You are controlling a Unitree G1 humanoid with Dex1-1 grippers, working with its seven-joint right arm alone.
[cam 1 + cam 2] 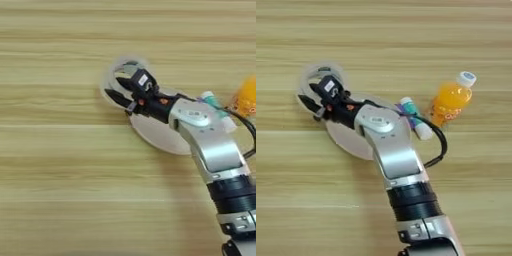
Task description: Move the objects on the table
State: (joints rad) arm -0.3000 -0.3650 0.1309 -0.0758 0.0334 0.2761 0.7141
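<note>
Here the right gripper [309,96] spreads its black fingers [307,104] apart over the tape roll [320,70], holding nothing; only the right eye view shows the whole orange-drink bottle [451,102].

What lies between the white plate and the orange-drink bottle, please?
The glue stick lies between the plate and the orange-drink bottle, slanted, with a black cable crossing it; the right eye view shows this best.

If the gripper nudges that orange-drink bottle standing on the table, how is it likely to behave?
The orange-drink bottle stands upright on the table, so it would probably tip or slide rather than roll. It looks nearly full, so likely heavy for its size. Its smooth rounded body may slip between the gripper's fingers.
</note>
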